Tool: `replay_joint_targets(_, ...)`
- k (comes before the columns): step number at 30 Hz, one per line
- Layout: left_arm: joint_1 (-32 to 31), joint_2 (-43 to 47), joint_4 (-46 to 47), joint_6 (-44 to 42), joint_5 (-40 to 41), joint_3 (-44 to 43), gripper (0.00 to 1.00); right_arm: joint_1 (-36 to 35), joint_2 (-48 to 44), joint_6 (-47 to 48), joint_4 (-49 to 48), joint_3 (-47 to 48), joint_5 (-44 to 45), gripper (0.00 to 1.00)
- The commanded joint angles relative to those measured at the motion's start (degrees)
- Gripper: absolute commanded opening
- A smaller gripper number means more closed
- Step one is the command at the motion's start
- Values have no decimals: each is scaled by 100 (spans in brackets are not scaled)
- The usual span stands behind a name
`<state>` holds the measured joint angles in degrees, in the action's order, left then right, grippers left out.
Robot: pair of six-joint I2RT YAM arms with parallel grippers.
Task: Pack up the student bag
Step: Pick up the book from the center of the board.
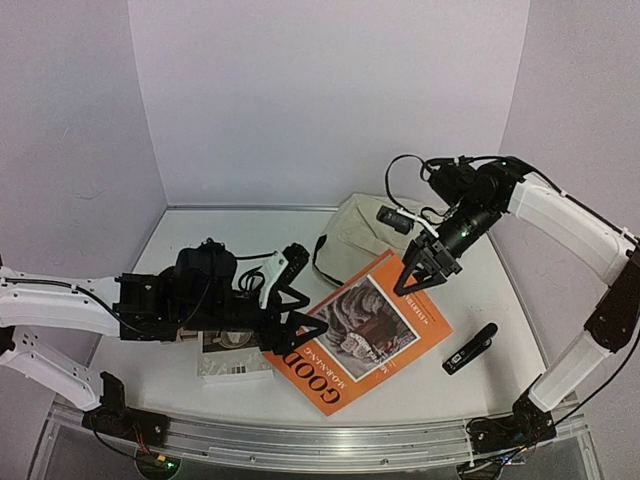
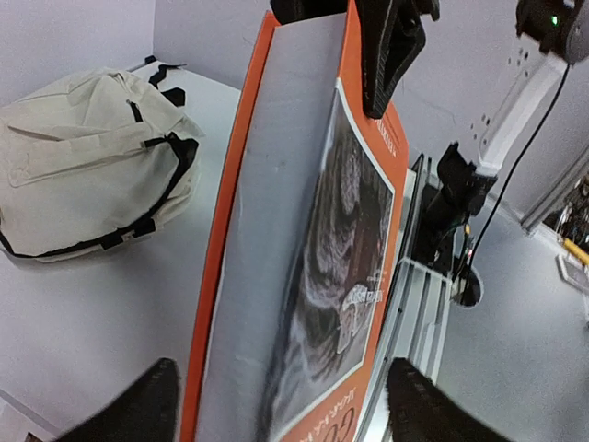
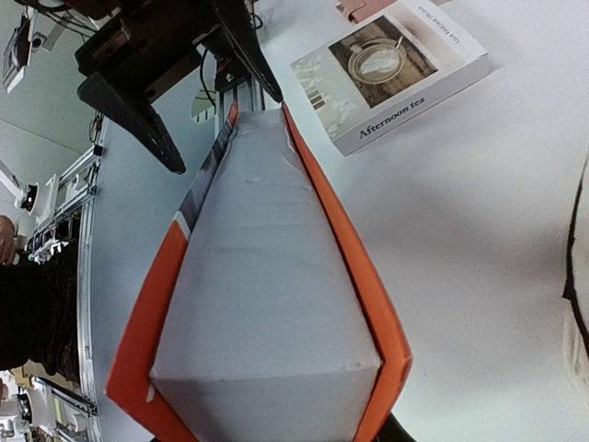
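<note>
The left arm (image 1: 60, 305) lies low and nearly level. It reaches from its base at 8 o'clock toward 3 o'clock, with a straight wrist. The left gripper (image 1: 305, 318) has its fingers (image 2: 138, 410) spread wide, one on each side of the orange book (image 1: 370, 330). The right arm (image 1: 560, 215) rises from 5 o'clock, folds at the elbow near 3 o'clock and leans toward 1 o'clock. Its wrist points down toward 7 o'clock. The right gripper (image 1: 425, 275) is clamped on the book's far corner.
</note>
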<state>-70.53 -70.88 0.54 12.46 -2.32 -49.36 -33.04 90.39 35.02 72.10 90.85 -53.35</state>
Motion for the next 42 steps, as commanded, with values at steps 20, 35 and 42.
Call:
replay_joint_targets(20, 1645, 194, 2370, 2260, -2322, 767, 100, 1485, 10, -1155, -52, 1406, -1909, 20)
replay_joint_targets(35, 1648, -632, 4663, 3149, -3442, 855, 54, 1475, 58, -1100, -126, 1008, -2287, 23)
replay_joint_targets(42, 1648, -592, 4824, 3174, -3233, 991, 22, 1399, 135, -1919, -845, 778, -1470, 55)
